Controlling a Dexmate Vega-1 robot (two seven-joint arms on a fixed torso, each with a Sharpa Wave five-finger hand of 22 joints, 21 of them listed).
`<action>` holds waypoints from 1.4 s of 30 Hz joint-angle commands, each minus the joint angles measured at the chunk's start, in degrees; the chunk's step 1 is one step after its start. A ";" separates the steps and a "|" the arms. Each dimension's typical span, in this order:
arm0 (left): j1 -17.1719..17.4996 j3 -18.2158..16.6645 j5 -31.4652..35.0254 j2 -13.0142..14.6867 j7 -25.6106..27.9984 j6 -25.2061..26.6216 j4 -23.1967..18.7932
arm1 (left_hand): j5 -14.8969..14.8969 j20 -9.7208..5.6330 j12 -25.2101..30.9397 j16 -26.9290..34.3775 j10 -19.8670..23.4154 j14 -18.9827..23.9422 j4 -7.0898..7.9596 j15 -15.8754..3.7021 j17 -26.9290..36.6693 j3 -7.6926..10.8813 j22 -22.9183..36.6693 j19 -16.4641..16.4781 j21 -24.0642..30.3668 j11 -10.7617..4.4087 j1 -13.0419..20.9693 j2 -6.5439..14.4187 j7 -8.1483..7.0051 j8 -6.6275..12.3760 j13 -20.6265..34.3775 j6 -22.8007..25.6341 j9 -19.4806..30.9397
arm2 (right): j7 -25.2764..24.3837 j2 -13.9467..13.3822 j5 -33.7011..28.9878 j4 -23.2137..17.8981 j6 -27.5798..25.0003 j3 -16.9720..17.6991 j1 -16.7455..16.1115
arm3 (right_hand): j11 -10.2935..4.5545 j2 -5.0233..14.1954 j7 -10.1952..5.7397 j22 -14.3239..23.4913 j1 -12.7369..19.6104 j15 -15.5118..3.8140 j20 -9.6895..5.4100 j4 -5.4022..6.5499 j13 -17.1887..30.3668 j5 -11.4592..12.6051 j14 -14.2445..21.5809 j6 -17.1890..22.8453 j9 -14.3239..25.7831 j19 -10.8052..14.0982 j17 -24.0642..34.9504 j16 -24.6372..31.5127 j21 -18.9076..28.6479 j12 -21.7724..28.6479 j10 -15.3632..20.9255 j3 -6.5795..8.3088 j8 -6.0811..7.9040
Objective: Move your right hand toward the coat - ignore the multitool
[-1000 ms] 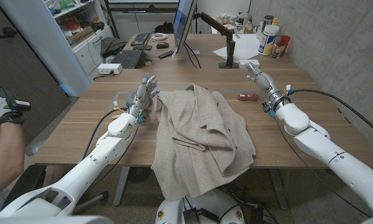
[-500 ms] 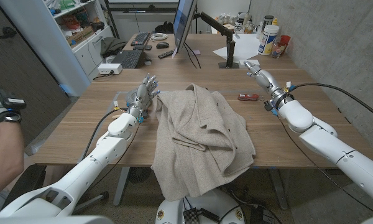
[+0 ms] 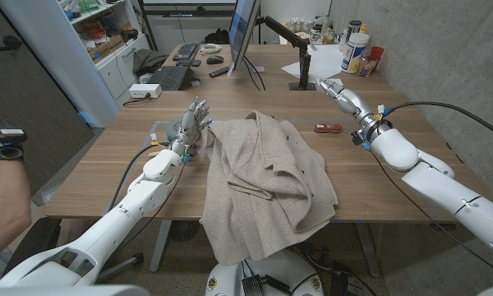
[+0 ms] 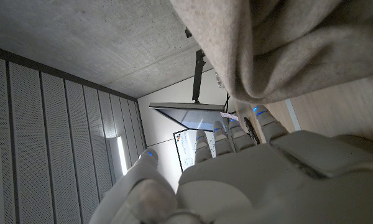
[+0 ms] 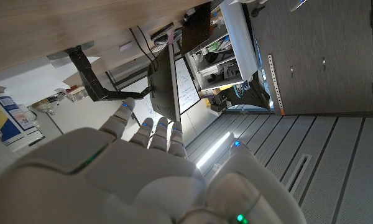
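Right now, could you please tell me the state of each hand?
Left hand: open, holding nothing, fingers up beside the coat.
Right hand: open, holding nothing, raised above the table, apart from the coat.

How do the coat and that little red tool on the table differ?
The coat is large, beige and soft, crumpled mid-table with its hem hanging over the near edge. The multitool is small, red and rigid, lying wholly on the wood beyond the coat's right side. Neither robot hand holds either; both rest on the same table.

Wooden table point(image 3: 107, 177): coat point(image 3: 267, 177), probably multitool point(image 3: 325, 127)
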 commanded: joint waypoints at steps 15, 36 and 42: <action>0.02 0.04 0.21 0.16 0.11 0.06 -0.12 | 0.35 0.06 0.25 0.27 0.14 0.17 0.08 0.07 0.09 -0.41 0.20 -0.09 0.20 0.02 0.32 0.33 -0.21 0.23 0.31 0.17 0.32 | 0.11 -2.72 -7.50 -4.36 -0.55 0.66 -0.95 | -0.79 -0.27 -0.38 0.19 1.22 -2.57 -0.25 -0.68 0.20 0.29 -0.30 -0.30 0.34 0.12 0.09 -0.14 0.21 0.23 0.47 0.33 -0.31; 0.25 -0.11 -0.03 0.26 0.05 0.08 -0.34 | 0.35 0.16 0.24 0.27 0.15 0.15 0.13 0.15 0.10 -0.51 0.21 -0.14 0.19 0.01 0.28 0.35 -0.25 0.22 0.32 0.19 0.32 | -2.79 -4.07 -17.43 -8.09 -1.53 1.14 -2.27 | -0.91 -0.53 -0.77 0.13 2.56 -2.57 0.65 -1.85 0.21 0.20 -0.42 -1.47 0.38 0.87 -0.04 -0.24 0.35 -0.18 -0.33 0.53 -0.56; 0.21 -0.12 -0.12 0.24 -0.33 -0.20 -0.16 | 0.36 0.15 0.24 0.26 0.14 0.12 0.15 0.13 0.10 -0.54 0.21 -0.15 0.19 -0.04 0.28 0.36 -0.23 0.23 0.32 0.22 0.32 | -2.37 -4.12 -19.37 -8.53 -1.87 0.63 -1.72 | -0.89 -0.61 -0.76 0.13 2.70 -2.49 0.58 -2.00 0.22 0.18 -0.42 -1.56 0.39 0.71 -0.04 -0.24 0.26 -0.24 -0.51 0.52 -0.55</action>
